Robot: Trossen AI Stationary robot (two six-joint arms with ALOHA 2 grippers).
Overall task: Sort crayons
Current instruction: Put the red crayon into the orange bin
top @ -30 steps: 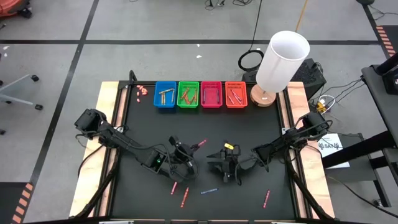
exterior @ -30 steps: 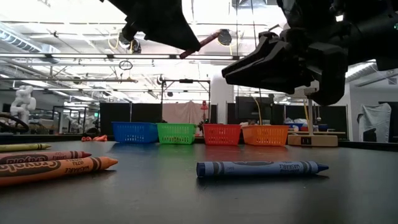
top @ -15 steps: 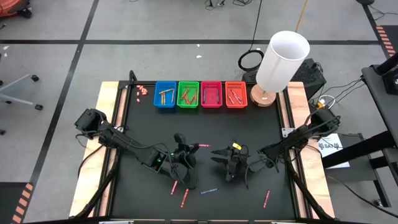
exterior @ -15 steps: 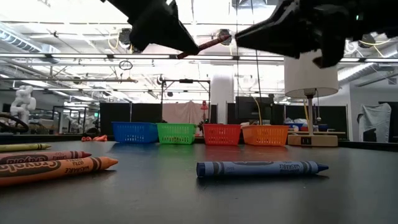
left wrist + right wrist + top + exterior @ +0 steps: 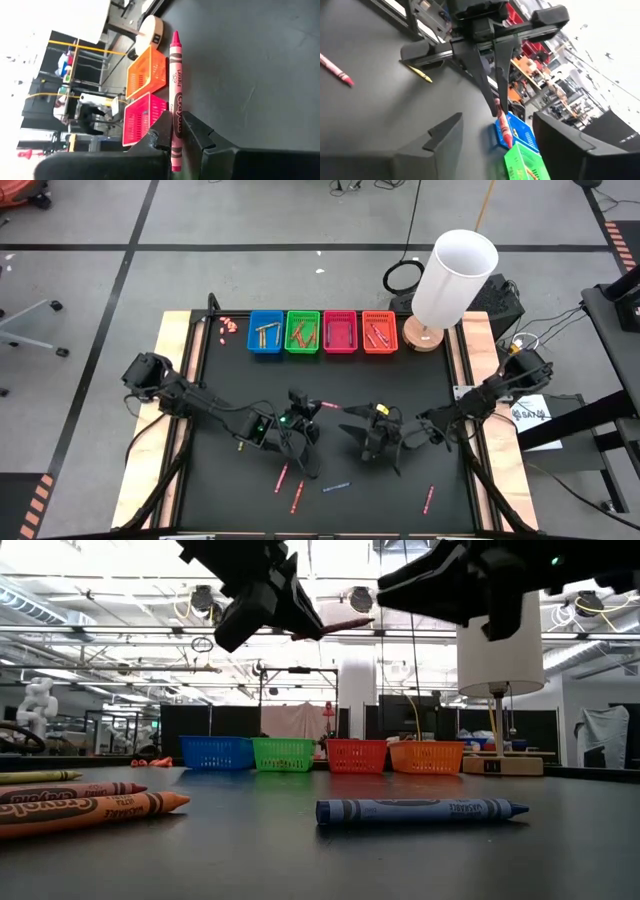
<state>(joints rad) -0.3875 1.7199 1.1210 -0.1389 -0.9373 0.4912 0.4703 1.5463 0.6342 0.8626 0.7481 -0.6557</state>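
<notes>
Left gripper (image 5: 303, 404) is clamped on a red/pink crayon (image 5: 175, 95), held off the bench approx. mid-surface, tip aimed toward the right arm; wrist view shows the stick pinched between both fingers, most of its length sticking out past them. Right gripper (image 5: 377, 418) sits just beside, facing it, fingers spread wide w/ nothing between them; crayon tip is near but not inside that gap as far as I can tell. Looks like a hand-over in progress, judged only from the pose. Progress: four baskets in a row along the far edge, blue basket (image 5: 265, 332), green basket (image 5: 302, 331), pink basket (image 5: 340, 331), orange basket (image 5: 379, 331), each already w/ some crayons inside; counts too small to read. Still loose on the bench: blue crayon (image 5: 420, 810) near the front edge, two reddish crayons (image 5: 289, 488) front-left of centre, one red crayon (image 5: 428, 498) front-right, a small yellow one by the left arm. So est. past halfway, but several sticks remain, incl. the one in hand. Surface: black matte mat (image 5: 420, 380) on a light wood bench, flat, no clutter apart from a cluster of pinkish bits (image 5: 228, 326) at the far-left corner. White cylindrical lamp (image 5: 452, 278) on a round base at the far-right corner. Room: grey floor w/ dark tape lines, cables, a chair leg at left; low view shows open lab hall behind, ceiling trusses, bright lights. No person seen.
</notes>
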